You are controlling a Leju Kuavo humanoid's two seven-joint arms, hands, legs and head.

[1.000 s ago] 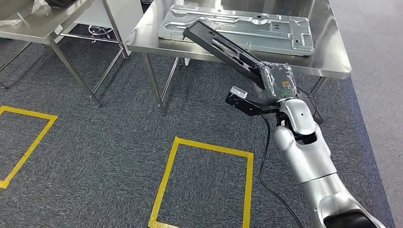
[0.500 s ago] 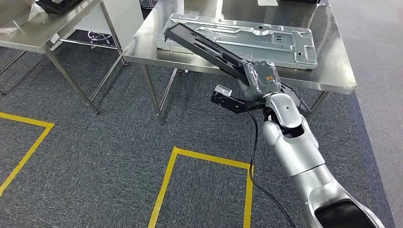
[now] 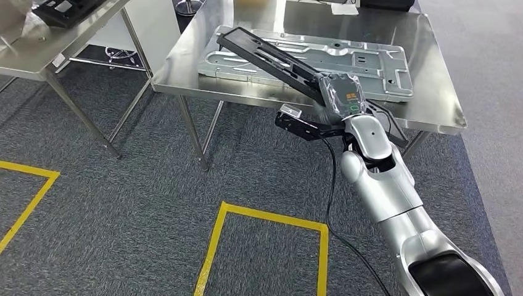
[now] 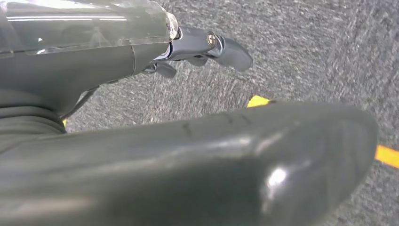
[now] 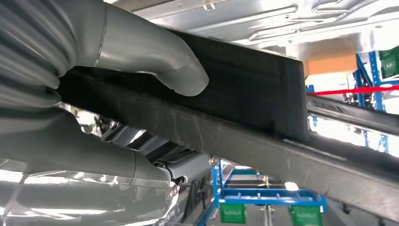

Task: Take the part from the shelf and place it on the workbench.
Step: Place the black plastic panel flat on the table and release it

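Over the near edge of the steel workbench (image 3: 432,111), the right hand (image 3: 342,98) grips the long black flat part (image 3: 271,58) partway along, its length slanting away up-left above the grey stamped metal panel (image 3: 370,58) (left hand hangs low, idle).

You see the part (image 3: 271,60), a long flat black frame with cut-out slots, held partway along its length in the right hand (image 3: 343,98). It tilts, with its far end raised over the counter (image 3: 432,86) and over the grey metal panel (image 3: 370,61) lying there. In the right wrist view, the thumb (image 5: 155,56) presses on the part's black face (image 5: 244,89), with the fingers beneath it.
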